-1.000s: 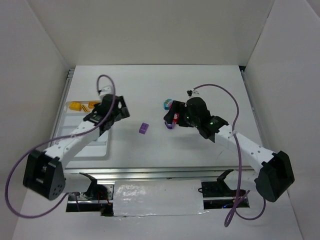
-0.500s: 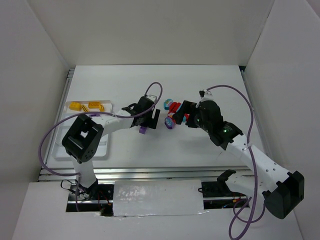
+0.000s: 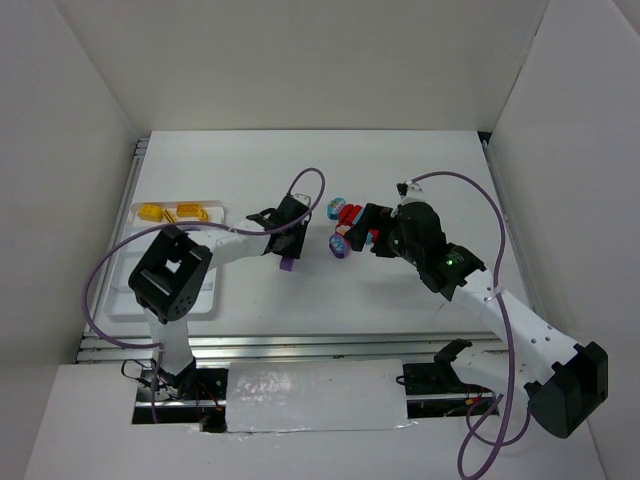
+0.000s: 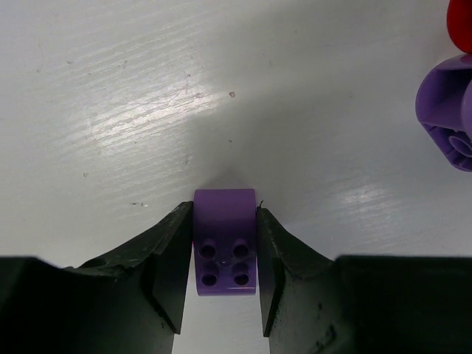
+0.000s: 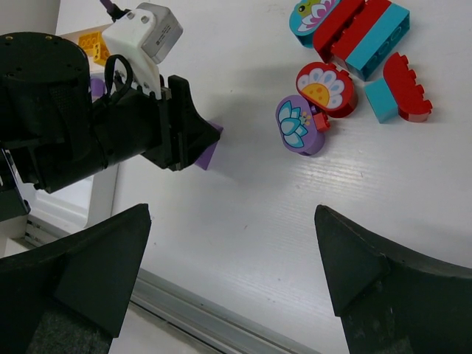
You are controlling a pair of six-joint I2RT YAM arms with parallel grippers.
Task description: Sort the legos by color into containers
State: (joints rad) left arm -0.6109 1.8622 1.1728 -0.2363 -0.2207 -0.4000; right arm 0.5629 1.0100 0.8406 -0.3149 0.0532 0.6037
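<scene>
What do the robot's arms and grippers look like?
The left arm and right arm: white links, black joints and bases, a purple cable looping along each. The left gripper and right gripper: black, wedge-shaped fingers. A green light glows on the right arm.

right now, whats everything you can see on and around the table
table: one, white, under everything
tray: one, white, left side of table
yellow bricks: at least two, yellow-orange, tray's far row
red bricks: about four, red, loose pile mid-table
teal bricks: about three, teal-blue, same pile
rounded purple brick: one, purple with printed top, near edge of the pile
small purple brick: one, purple, mid-table, left of the pile
cables: two, purple, one per arm
left claw: one, black, shut on the small purple brick
right claw: one, black, open, near the pile
</scene>
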